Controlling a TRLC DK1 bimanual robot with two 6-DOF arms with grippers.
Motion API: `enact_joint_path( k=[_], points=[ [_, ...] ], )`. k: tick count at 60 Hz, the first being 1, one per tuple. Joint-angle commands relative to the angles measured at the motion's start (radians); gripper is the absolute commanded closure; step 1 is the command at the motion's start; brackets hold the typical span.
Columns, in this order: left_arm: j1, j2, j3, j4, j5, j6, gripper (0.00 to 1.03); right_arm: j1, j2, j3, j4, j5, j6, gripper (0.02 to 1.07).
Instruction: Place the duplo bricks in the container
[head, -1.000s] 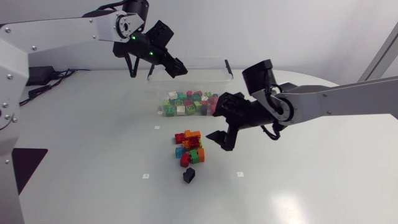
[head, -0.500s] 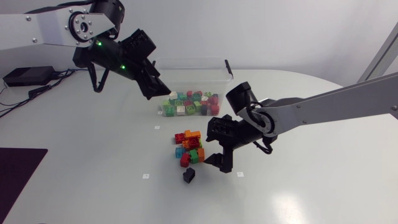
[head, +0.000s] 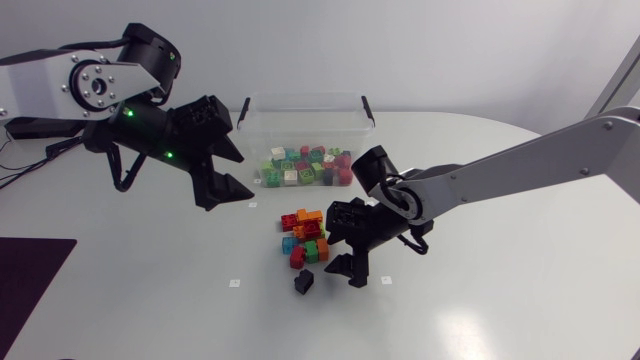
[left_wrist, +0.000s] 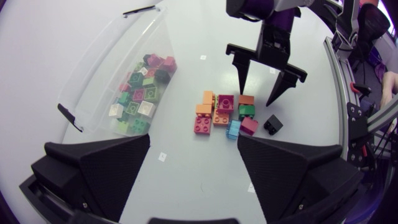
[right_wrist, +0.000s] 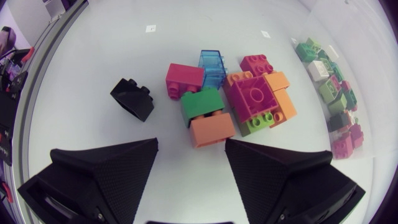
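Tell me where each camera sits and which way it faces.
Head view: fixed above the table, looking down on left arm, left gripper, right arm, right gripper, container and brick pile.
Left wrist view: on the left arm, facing past its open gripper to the pile and right gripper.
Right wrist view: on the right arm, facing past its open gripper to the pile and black brick.
Shared: all show pile and container.

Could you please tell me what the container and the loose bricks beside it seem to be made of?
The container looks like clear, glossy plastic: the bricks inside show through its walls. The loose bricks look like hard moulded plastic, mostly opaque with a slight sheen; one blue brick is translucent.
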Motion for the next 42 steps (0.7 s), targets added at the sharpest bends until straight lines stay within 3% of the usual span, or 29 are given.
enact_joint_path(
  k=[1,17,42],
  points=[
    [-0.018,-0.017,-0.057,-0.010,0.000,0.050,0.05,0.003,0.035,0.030,-0.020,-0.009,-0.032,0.36],
    [-0.029,-0.006,-0.120,0.001,0.000,0.087,0.05,0.003,0.074,0.107,-0.094,-0.017,-0.078,0.37],
    [-0.044,0.055,-0.190,0.021,0.000,0.134,0.05,0.020,0.100,0.145,-0.149,-0.033,-0.097,0.74]
  ],
)
